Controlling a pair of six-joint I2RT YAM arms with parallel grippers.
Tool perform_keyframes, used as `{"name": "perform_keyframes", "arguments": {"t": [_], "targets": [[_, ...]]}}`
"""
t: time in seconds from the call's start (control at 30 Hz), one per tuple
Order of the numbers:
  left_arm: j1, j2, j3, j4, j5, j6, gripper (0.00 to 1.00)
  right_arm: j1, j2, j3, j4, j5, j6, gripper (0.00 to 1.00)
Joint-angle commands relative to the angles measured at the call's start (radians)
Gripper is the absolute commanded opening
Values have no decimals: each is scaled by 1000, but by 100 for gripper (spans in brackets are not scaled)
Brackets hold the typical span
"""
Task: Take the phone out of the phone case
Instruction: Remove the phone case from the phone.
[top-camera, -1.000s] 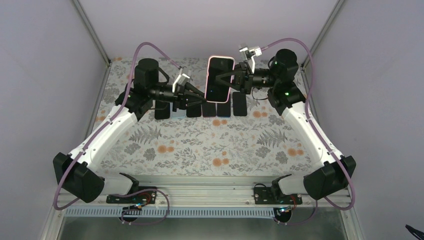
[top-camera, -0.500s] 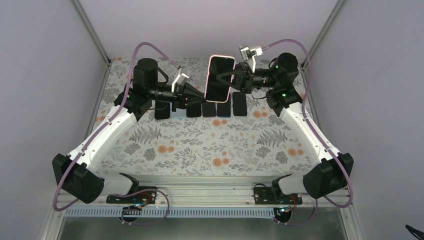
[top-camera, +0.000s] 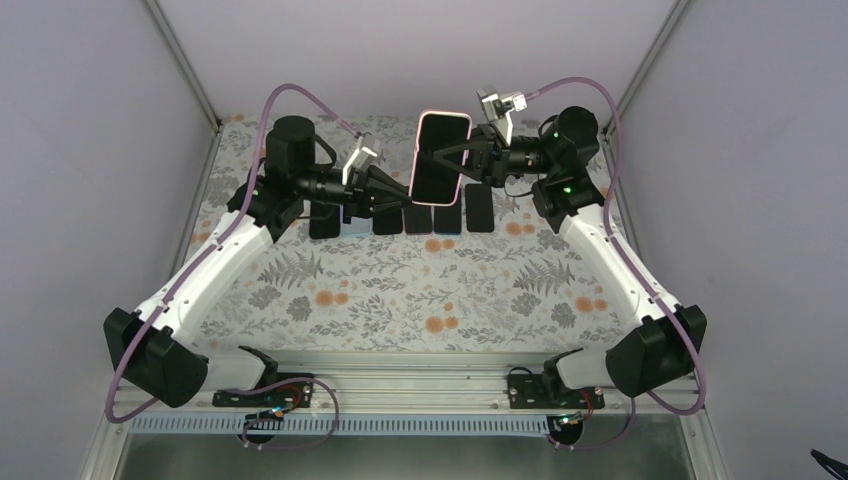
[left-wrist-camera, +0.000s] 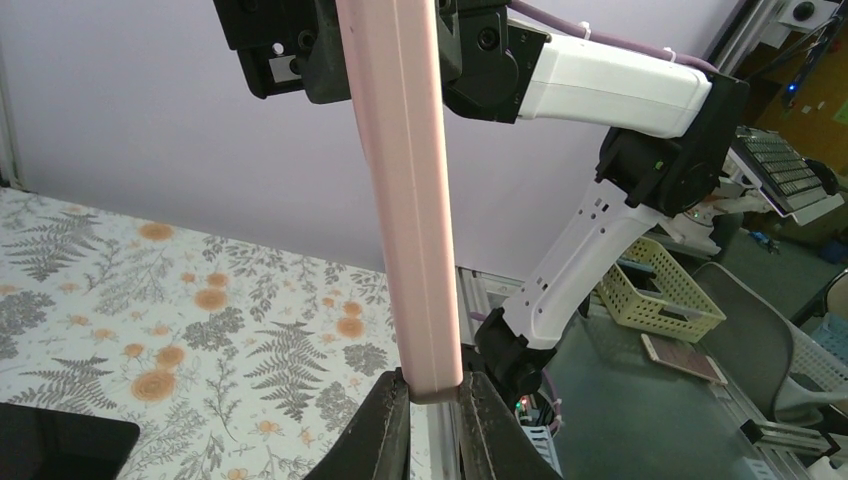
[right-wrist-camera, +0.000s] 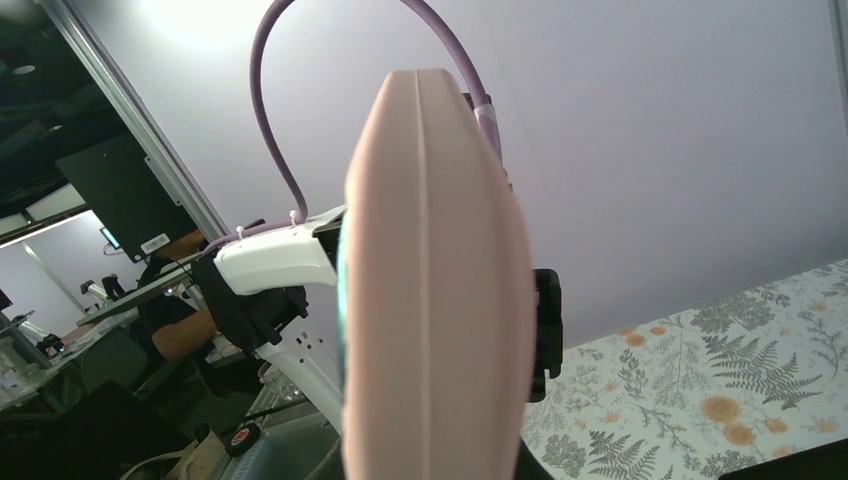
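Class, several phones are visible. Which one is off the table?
The pink-cased phone, held by the left gripper and right gripper; the dark phones lie flat on the table.

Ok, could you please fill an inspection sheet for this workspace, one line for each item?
Surface: floral cloth lies flat on the table.
Job's things: the pink phone case is held upright in the air; the phone sits inside it, not yet out.
Clutter: a row of dark slabs, probably phones, lies on the cloth below the case.
Grippers: left gripper is shut on the case's lower end; right gripper is shut across the case from the other side.
Cables: purple cables loop over both arms, apart from the case.
Surroundings: pale walls; a yellow basket and a chair beyond the table.
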Motion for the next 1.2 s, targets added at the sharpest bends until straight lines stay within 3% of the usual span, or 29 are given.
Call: {"name": "perform_keyframes", "arguments": {"t": [0.0,0.47,0.9,1.17], "targets": [[43,47,7,-9,-179,11,5,63,-43,59,68,-212,115,4],[45,26,-5,-37,-91,98,7,64,-27,112,39,-226,105,4],[46,24,3,-13,-47,183,9,104,-53,43,49,-256,124,4],[52,11,-6,-6,-148,255,8,136,-56,32,44,-273,127,4]]}}
